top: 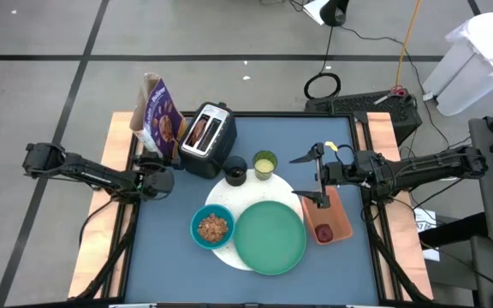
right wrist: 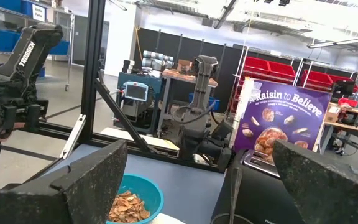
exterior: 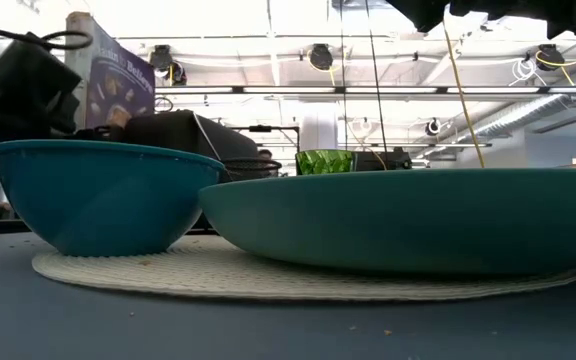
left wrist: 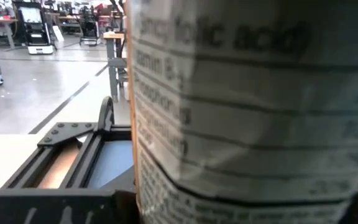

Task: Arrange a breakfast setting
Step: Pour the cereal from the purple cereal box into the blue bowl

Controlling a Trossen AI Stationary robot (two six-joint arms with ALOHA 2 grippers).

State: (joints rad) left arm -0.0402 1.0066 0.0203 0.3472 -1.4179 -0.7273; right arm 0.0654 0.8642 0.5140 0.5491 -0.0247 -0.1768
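room beyond: grey floor w/ dark seams, white ceiling w/ pipes and lamps in low view, red bins and shelving in right wrist view. blue-topped table [top: 169, 257] w/ wood side strips. on it, white round placemat [top: 221, 197] under large green plate [top: 270, 237] and small teal bowl [top: 212, 228] holding brown flakes. silver-black toaster [top: 207, 137] at back, purple cereal box [top: 163, 120] just beside. orange tray [top: 339, 218] on right, small red fruit [top: 323, 232] in it. black cup [top: 235, 171] and yellow-green cup [top: 264, 163] side by side behind plate. left gripper [top: 159, 162] clamped on cereal box. right gripper [top: 315, 178] spread wide, empty, over tray's back end.
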